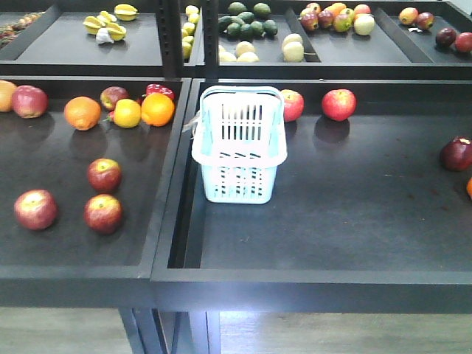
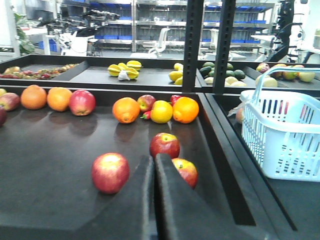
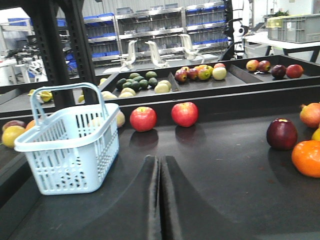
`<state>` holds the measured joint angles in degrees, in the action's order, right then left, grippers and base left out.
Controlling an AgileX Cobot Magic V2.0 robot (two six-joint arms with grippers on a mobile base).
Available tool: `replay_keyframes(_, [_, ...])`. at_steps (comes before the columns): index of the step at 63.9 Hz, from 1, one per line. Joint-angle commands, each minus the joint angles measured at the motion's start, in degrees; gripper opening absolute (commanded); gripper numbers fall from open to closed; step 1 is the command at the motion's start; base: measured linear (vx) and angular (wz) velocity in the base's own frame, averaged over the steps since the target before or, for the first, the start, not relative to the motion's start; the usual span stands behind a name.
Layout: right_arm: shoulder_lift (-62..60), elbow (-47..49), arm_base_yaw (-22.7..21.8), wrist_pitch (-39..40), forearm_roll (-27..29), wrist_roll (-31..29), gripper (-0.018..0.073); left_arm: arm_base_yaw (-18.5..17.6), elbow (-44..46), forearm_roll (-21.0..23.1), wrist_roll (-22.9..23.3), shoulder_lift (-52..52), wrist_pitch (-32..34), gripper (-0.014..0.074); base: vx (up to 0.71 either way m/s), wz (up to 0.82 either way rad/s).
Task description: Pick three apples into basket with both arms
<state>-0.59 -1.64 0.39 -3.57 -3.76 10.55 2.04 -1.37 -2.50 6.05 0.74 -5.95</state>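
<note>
Standing upright in the front view, the basket (image 1: 240, 184) is sitting at the left edge of the right tray (image 1: 354, 221), while three apples (image 1: 105, 175) are lying clustered in the left tray (image 1: 59, 155). Seen from the left wrist, the left gripper (image 2: 153, 162) is keeping its jaws pressed together, empty, near those apples. Seen from the right wrist, the right gripper (image 3: 160, 162) is likewise closed on nothing, with the basket sitting ahead to its left.

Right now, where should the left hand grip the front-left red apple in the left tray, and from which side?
Take the round, yellow-streaked red apple across its widest middle, straight down from above. It sits with bare flat black tray all round, so the black left hand can straddle it. That hand looks shut; open it first.
</note>
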Motion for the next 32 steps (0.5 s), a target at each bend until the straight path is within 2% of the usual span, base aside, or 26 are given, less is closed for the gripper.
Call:
replay_keyframes(1, [-0.60,-0.74,-0.39,3.89,-0.52,-0.59,-0.0004,-0.10,-1.35,0.52,0.19,0.72,4.36,-0.0006,0.12,-0.13])
replay_keyframes(32, [-0.60,-0.74,-0.39,3.89,-0.52,-0.59,-0.0004,-0.10,-1.35,0.52,0.19,0.72,4.36,-0.0006,0.13,-0.05])
